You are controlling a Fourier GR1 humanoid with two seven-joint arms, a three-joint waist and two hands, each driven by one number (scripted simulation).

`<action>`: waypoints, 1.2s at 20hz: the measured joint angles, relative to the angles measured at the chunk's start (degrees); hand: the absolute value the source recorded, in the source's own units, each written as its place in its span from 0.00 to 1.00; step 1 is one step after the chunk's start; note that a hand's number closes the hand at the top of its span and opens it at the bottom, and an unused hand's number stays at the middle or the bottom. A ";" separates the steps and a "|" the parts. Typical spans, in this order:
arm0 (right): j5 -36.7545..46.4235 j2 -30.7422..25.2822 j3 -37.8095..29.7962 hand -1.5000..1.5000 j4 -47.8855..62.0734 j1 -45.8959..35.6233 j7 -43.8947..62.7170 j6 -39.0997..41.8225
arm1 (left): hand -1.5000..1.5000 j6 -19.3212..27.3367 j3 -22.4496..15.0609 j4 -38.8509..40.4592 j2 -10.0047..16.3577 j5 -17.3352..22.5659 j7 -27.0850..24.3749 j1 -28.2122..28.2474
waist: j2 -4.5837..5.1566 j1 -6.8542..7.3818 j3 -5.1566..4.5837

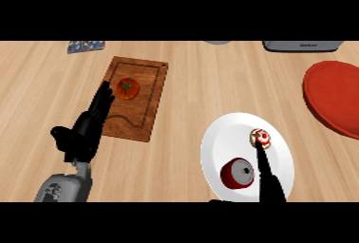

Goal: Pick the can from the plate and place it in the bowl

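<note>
Can (pixel 238 173) lies on white plate (pixel 217 142), near right. Right robot hand (pixel 269 182) just beside it, fingers (pixel 263 159) straight, pressed together. Left robot hand (pixel 85 132), fingers together, resting left. Red bowl (pixel 333 97) far right

1. The single view sits at the robot's head and looks steeply down on the pale wooden counter top (pixel 210 85).
2. It faces forward, away from the body: the black left hand (pixel 84 133) and the black right hand (pixel 270 182) enter from the lower edge.
3. It is close: the round white plate (pixel 217 142) fills much of the lower right, the wide red bowl (pixel 335 95) is cut by the right edge, and a grey appliance (pixel 301 46) by the top.
</note>
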 measured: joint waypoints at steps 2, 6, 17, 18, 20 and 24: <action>-1.45 -0.09 -1.24 0.00 1.48 -1.55 -0.20 1.14 | 0.50 0.31 -0.49 0.07 -0.75 -1.01 -0.65 0.83 | 0.00 0.03 0.00; -1.26 0.84 -0.19 1.00 5.56 -3.94 -2.55 1.53 | 0.50 -1.03 0.03 0.24 -0.89 -0.68 -1.44 1.68 | -0.05 0.10 -0.05; -0.05 0.33 -1.40 1.00 10.84 -10.78 -7.21 4.07 | 0.50 -1.52 1.31 2.35 -1.51 -1.48 -2.00 -0.03 | -0.17 0.10 -0.20; -1.43 0.49 -4.15 1.00 12.48 -13.78 -7.02 4.60 | 0.50 -1.60 1.11 1.88 -1.51 -1.55 -1.47 0.01 | -0.08 0.30 -0.14; -4.05 0.14 -10.09 1.00 15.56 -19.49 -6.49 5.09 | 0.50 -1.79 0.98 0.49 -1.27 -1.49 -0.24 -0.14 | 0.05 0.69 -0.06; -7.39 -0.07 -18.90 1.00 25.61 -31.41 -8.00 4.60 | 0.50 -1.52 0.76 0.26 -1.72 -1.87 0.05 -0.30 | 0.22 0.97 0.01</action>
